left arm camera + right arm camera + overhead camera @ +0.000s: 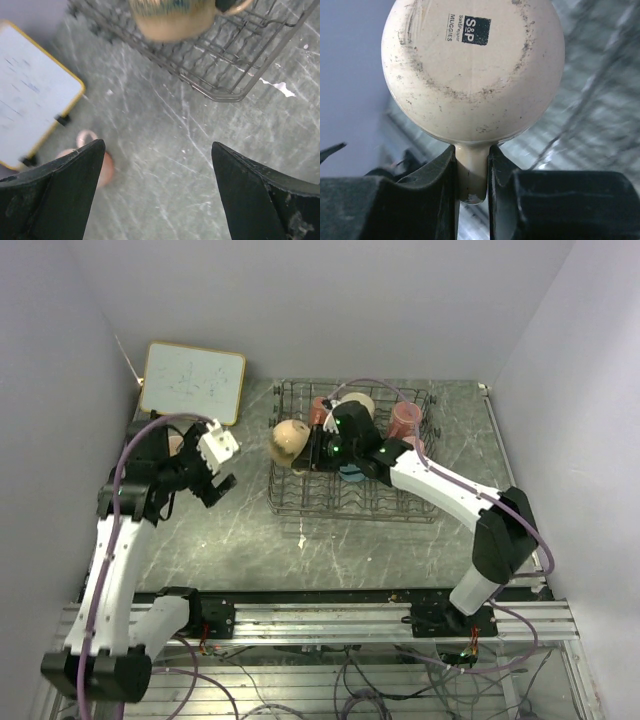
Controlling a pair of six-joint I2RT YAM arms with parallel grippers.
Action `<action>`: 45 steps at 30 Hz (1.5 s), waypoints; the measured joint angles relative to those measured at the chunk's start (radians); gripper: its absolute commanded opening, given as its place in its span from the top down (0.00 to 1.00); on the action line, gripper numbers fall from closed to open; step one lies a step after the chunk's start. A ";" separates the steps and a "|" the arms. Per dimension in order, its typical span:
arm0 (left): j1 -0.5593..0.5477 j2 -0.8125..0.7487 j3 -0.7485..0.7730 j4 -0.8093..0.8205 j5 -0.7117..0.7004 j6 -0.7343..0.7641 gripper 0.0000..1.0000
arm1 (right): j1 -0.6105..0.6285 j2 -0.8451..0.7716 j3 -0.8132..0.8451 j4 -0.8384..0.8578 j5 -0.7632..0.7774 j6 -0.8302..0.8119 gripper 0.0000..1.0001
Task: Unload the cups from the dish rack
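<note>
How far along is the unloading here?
Done: one pink cup is on the table by the whiteboard, outside the rack. In hand: the right gripper clamps a cream cup by its handle at the rack's left edge; the left gripper is open, empty. Left: several cups in the rack, among them a salmon cup and a blue cup.

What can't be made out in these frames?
Top view: light blue cup in the dish rack mostly under the right arm; rack cup count unclear.
Left wrist view: pink cup half behind a finger of the left tool.
Right wrist view: cream cup shows only base; inside hidden, rack blurred.
Top view: whiteboard writing too small.
</note>
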 measured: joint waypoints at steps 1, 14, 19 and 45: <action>-0.006 -0.040 -0.011 0.000 0.013 0.042 0.01 | -0.002 -0.025 -0.040 0.032 -0.053 0.040 1.00; -0.010 -0.393 -0.206 0.113 0.137 0.364 0.03 | 0.033 -0.163 -0.430 0.661 -0.450 0.618 1.00; -0.010 -0.402 -0.208 0.151 0.192 0.348 0.06 | 0.079 -0.163 -0.430 0.832 -0.472 0.742 1.00; -0.011 -0.406 -0.201 0.412 0.201 0.067 0.93 | 0.267 -0.032 -0.430 1.304 -0.468 1.112 0.62</action>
